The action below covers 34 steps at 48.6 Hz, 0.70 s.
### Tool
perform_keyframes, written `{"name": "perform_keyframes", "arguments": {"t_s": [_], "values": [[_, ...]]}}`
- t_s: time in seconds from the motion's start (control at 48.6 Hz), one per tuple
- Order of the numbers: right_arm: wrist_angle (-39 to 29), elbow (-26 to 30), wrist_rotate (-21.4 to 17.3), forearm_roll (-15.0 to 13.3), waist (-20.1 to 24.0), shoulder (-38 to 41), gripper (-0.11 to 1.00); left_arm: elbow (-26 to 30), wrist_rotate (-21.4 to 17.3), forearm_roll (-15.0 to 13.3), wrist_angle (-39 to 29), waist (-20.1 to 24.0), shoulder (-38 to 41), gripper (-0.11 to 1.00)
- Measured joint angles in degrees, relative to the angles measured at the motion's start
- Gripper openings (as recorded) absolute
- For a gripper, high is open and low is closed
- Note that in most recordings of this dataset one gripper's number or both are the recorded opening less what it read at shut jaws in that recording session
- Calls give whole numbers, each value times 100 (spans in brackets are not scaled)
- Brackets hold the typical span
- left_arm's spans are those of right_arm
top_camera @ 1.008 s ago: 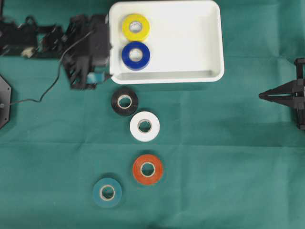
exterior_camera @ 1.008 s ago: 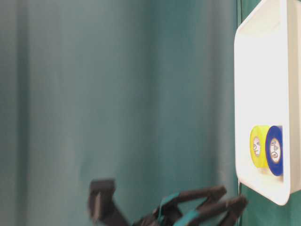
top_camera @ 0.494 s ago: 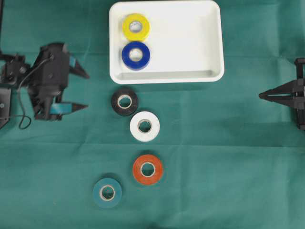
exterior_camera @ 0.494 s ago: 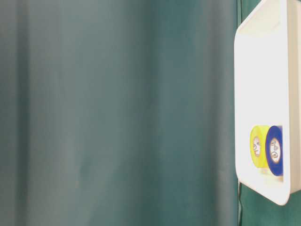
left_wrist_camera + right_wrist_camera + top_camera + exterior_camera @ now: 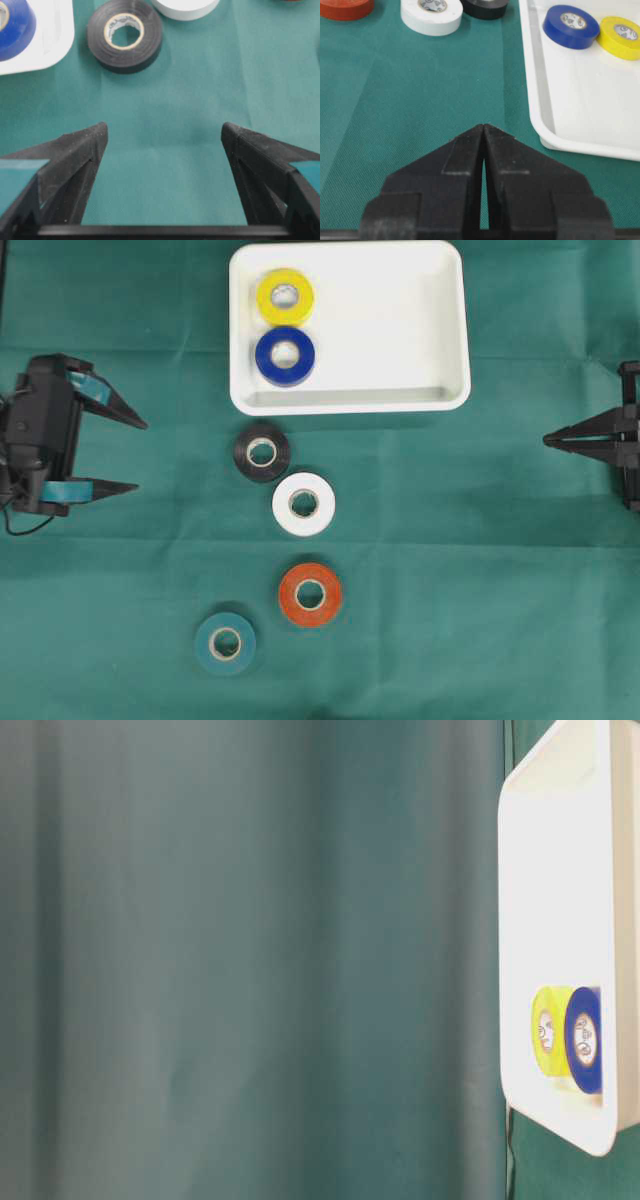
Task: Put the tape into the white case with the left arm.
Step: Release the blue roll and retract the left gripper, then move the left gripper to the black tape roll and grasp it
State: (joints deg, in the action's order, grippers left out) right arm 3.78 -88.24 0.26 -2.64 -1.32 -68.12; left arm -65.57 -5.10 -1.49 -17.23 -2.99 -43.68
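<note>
The white case sits at the top centre with a yellow tape and a blue tape lying in its left part. Below it on the green cloth lie a black tape, a white tape, an orange tape and a teal tape. My left gripper is at the far left, open wide and empty, pointing toward the black tape a good distance ahead. The right gripper rests shut and empty at the right edge.
In the table-level view only the case with its two rolls shows, against a green curtain. The case's corner lies ahead-left of the left gripper. The case rim runs ahead-right of the right gripper.
The left arm has drawn back from beside the case's left edge to the table's far left, turning to face right, jaws open throughout. It has left the table-level view. The tapes stayed put.
</note>
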Motion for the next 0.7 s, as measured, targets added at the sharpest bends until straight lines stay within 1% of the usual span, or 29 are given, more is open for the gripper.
{"name": "perform_keyframes", "arguments": {"t_s": [0.226, 0.35, 0.699], "values": [[9, -9, 0, 0, 0, 0, -9, -369, -18, 9, 0, -123, -686, 98], [9, -9, 0, 0, 0, 0, -9, -457, -18, 0, 0, -132, -888, 98], [9, 0, 0, 0, 0, -9, -9, -475, -18, 9, 62, -132, -765, 98]]}}
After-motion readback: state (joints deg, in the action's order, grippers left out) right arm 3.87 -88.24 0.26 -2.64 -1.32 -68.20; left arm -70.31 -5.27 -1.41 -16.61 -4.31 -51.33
